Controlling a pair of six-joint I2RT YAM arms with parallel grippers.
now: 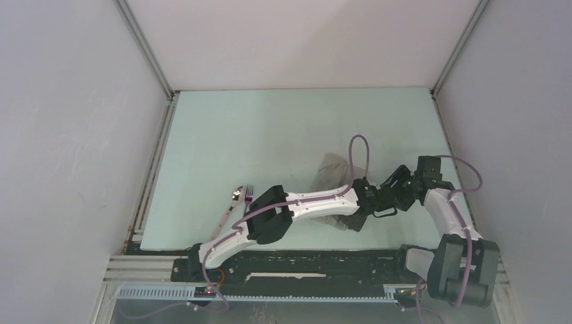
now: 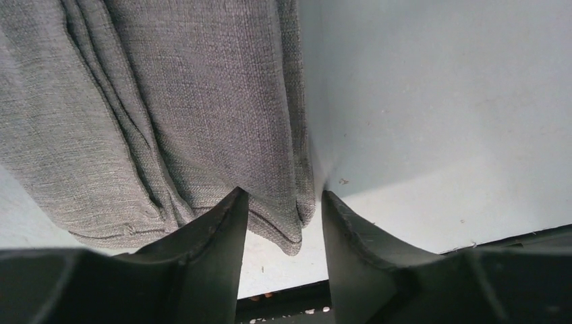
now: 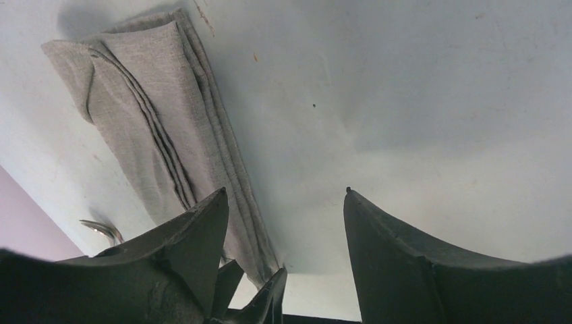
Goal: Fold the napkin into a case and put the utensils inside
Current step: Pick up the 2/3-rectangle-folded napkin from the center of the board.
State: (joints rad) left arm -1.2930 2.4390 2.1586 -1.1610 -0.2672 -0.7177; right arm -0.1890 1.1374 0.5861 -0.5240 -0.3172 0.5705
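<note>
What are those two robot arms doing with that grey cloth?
They are folding the napkin into a pouch for the spoon and fork. The cloth is already folded narrow. The left arm's fingers are open around its near corner, and the right arm's fingers hang open over the table beside it. Spoon and fork lie off to the left, untouched.

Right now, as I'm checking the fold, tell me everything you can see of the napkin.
The napkin is plain grey woven cloth, matte, folded lengthwise into a narrow layered strip with several stacked edges showing. It lies flat on the pale table, right of centre and slightly slanted. The open fingers of the left gripper straddle its near corner; whether they press it cannot be told.
</note>
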